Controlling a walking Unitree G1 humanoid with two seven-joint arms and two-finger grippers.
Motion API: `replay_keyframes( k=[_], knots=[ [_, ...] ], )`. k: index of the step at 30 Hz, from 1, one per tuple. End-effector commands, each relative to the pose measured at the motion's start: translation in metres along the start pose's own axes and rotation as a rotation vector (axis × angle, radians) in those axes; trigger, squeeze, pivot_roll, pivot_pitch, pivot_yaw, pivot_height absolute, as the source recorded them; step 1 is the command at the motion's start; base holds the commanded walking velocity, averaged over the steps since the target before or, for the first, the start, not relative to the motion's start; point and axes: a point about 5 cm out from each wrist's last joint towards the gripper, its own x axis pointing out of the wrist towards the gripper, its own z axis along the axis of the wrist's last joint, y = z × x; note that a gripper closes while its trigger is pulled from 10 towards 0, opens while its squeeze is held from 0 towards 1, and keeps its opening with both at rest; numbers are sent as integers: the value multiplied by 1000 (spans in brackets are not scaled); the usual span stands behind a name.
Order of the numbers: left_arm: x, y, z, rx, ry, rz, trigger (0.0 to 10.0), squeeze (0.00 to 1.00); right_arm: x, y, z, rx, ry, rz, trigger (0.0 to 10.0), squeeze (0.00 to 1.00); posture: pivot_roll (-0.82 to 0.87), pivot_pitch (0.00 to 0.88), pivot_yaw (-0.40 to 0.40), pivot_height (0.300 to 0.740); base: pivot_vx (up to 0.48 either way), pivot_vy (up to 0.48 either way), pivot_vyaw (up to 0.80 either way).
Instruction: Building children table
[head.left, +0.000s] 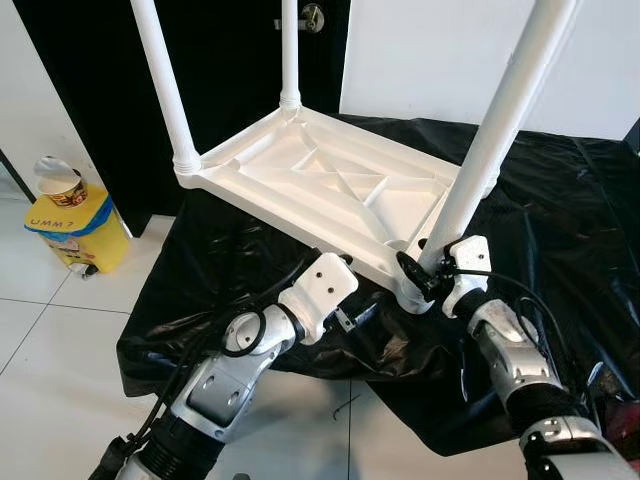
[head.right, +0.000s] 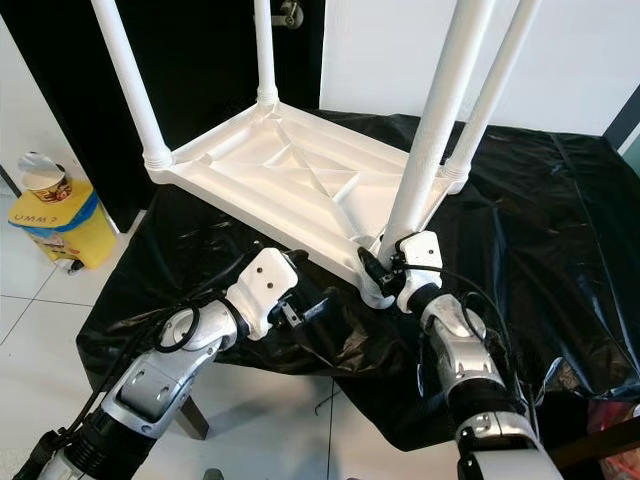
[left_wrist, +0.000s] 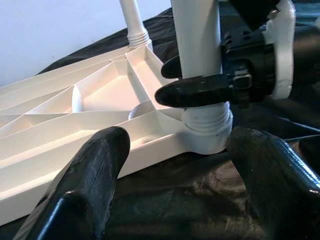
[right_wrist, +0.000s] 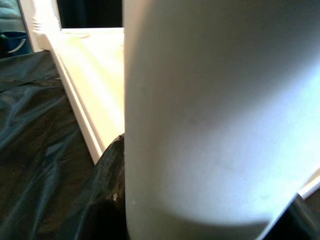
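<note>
- Our right hand (head.left: 432, 272) is clamped around the near-right leg (head.left: 490, 140) of the children's table, low on the leg, just above the threaded collar where it enters the corner socket (left_wrist: 207, 132). In the left wrist view we see one of its black fingers (left_wrist: 192, 92) lying across the front of the white leg.
- Our left hand (left_wrist: 175, 165) hovers at about 9 o'clock from the right one, near the front edge of the tabletop. Its two fingers are spread wide and hold nothing; the leg socket sits in the gap between them, farther off.
- The tabletop (head.left: 330, 185) lies upside down, its ribbed underside facing up, on a black plastic sheet (head.left: 560, 210) that covers the worktop.
- Three more white legs stand upright from the other corners: one at the near-left corner (head.left: 165, 85), at about 10 o'clock from our hands, one at the far-left corner (head.left: 289, 50), at about 11 o'clock, and one at the far-right corner (head.right: 490, 95), at about 1 o'clock.
- On the tiled floor (head.left: 40, 340), at about 9 o'clock and well apart from the worktop, stands a yellow bin (head.left: 78, 228) with a paper cup (head.left: 60, 180) on top.
- Behind the tabletop, at 12 o'clock, we see a dark door (head.left: 230, 60) and, beside it, a white wall (head.left: 450, 50).
</note>
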Motion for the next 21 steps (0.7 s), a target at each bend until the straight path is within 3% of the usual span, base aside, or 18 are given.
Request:
replay_keyframes(
  k=[1,3,8,10,15,21],
  knots=[
    [2,-5,-3,0,8,-52,10000,0,-10,2,-20,9,95,-50,10000,0,105,26,-86,740,0,0,0],
    [3,-7,-2,-3,4,-60,10000,0,-14,1,-20,55,76,-173,10000,0,95,27,-85,740,0,0,0],
    [4,-7,-2,-5,2,-63,10000,0,-18,-1,-23,87,85,-322,10000,0,87,28,-84,740,0,0,0],
    [5,-7,-2,-6,-1,-64,10000,0,-23,1,-25,112,94,-467,10000,0,85,29,-85,740,0,0,0],
    [6,-7,-2,-7,-5,-63,10000,0,-20,14,-23,104,75,-475,10000,0,84,32,-86,740,0,0,0],
    [5,-6,-2,-7,-5,-59,10000,0,-20,17,-18,86,54,-451,10000,0,85,35,-88,740,0,0,0]
  ],
)
